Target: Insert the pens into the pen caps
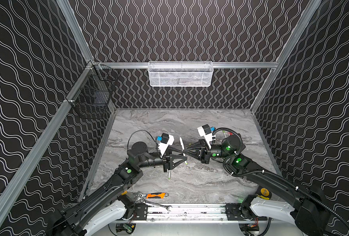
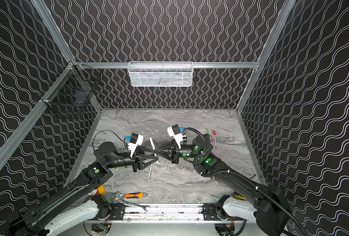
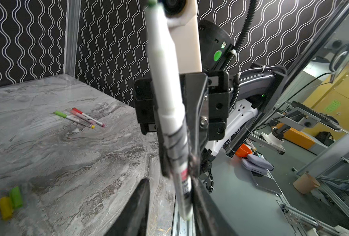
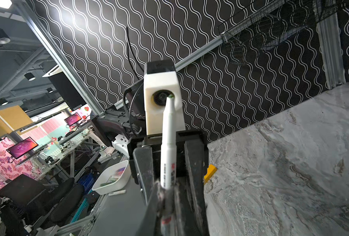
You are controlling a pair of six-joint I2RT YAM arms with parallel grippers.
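Right hand (image 1: 185, 151) grips pen (image 1: 181, 143); left hand (image 1: 185, 155) loose around it; basket (image 1: 179, 63) contents unclear.

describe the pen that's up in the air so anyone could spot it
Look midway across the grey marble table. The white pen sticks up from the right gripper; it alone is off the surface, while the other pens lie flat.

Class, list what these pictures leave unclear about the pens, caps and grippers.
- held pen: its lower end is motion-blurred inside the left gripper, left wrist view.
- table pen: its upper part is hidden under the left gripper, both top views.
- capped pens: too small, even in the left wrist view, to judge cap seating.
- yellow cap, green cap: blurred, left wrist view.
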